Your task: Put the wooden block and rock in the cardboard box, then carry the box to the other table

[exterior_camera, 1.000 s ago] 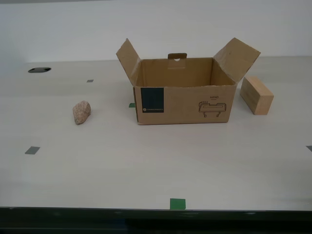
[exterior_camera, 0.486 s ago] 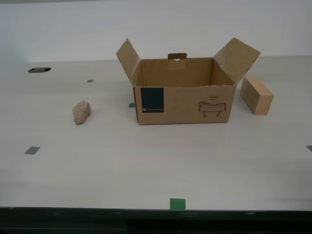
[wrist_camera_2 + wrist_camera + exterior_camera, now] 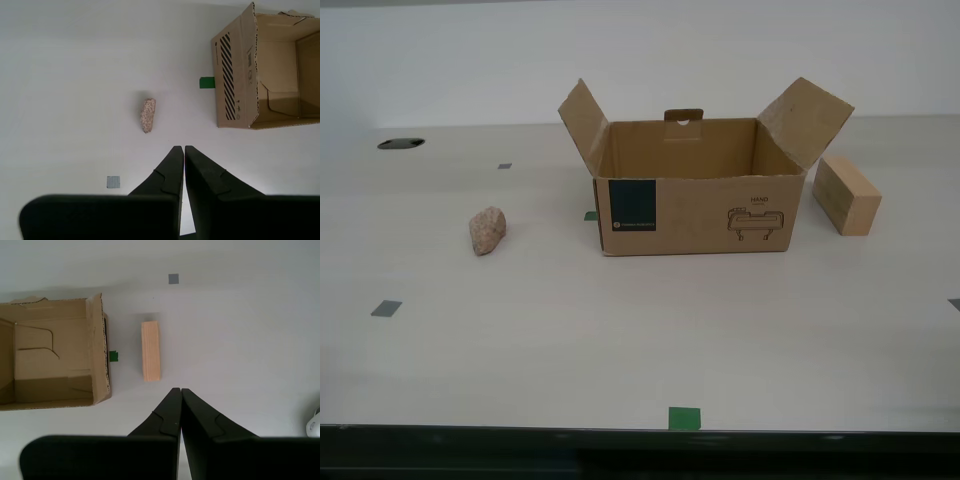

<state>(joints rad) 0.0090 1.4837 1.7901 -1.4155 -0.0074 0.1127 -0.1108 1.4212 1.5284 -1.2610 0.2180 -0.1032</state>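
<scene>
The cardboard box [image 3: 695,195] stands open in the middle of the table, flaps up, empty inside as seen in both wrist views [image 3: 265,70] [image 3: 50,355]. The rock [image 3: 487,230] lies toward the exterior view's left of it, also seen as the rock [image 3: 148,114]. The wooden block [image 3: 846,195] rests by the box toward the exterior view's right, also seen as the wooden block [image 3: 151,350]. My first gripper [image 3: 180,391] hangs shut high above the table near the block. My second gripper [image 3: 184,148] hangs shut high above the rock's side. Neither arm shows in the exterior view. The other table is out of view.
Green and grey tape squares [image 3: 684,418] [image 3: 386,308] mark the pale tabletop [image 3: 620,340]. A dark round hole [image 3: 401,143] sits at the far edge toward the exterior view's left. The table's near edge [image 3: 640,432] runs along the exterior view's bottom.
</scene>
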